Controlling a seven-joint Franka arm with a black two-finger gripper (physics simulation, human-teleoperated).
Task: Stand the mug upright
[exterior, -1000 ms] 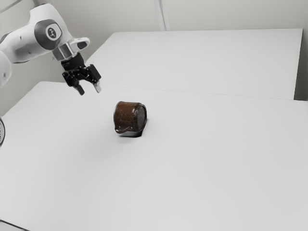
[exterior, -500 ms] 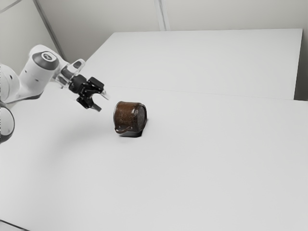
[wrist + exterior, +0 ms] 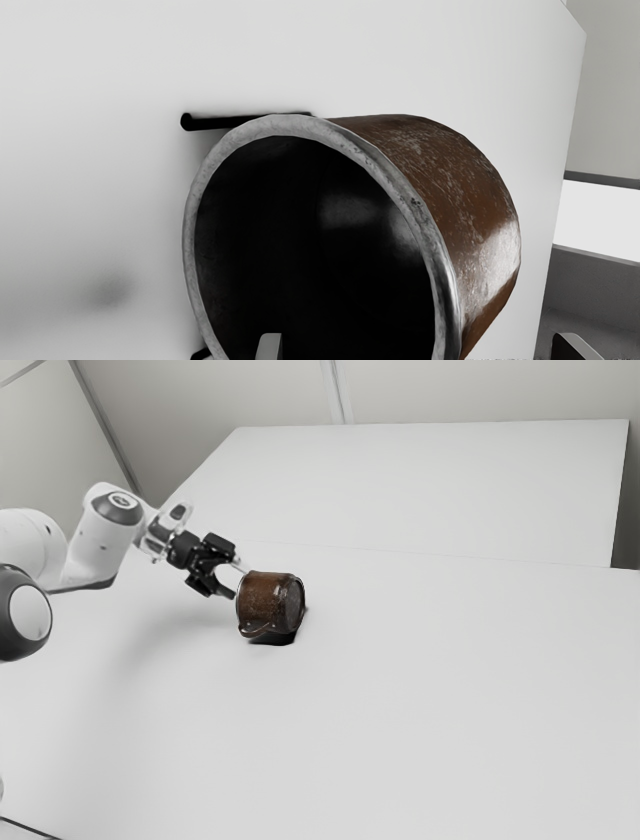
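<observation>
My gripper (image 3: 238, 581) is right beside the mug's rim in the exterior view, coming from that view's left. The brown mug (image 3: 268, 600) lies on its side, its mouth toward the gripper and its base toward the exterior view's right. In the wrist view the mug (image 3: 450, 185) presents its dark opening and grey rim. There the gripper (image 3: 417, 345) is open: one fingertip overlaps the opening, the other stands outside the mug wall, with the rim between them. Whether either finger touches the mug, I cannot tell.
The mug rests on a large white table (image 3: 400, 700). Behind it a second white surface (image 3: 420, 490) reaches toward the wall. A table edge and a grey ledge (image 3: 590, 280) appear beyond the mug in the wrist view.
The arm has come down and toward the exterior view's right, and my hand has tilted from pointing steeply down to pointing more sideways at the mug. The mug has stayed where it was.
</observation>
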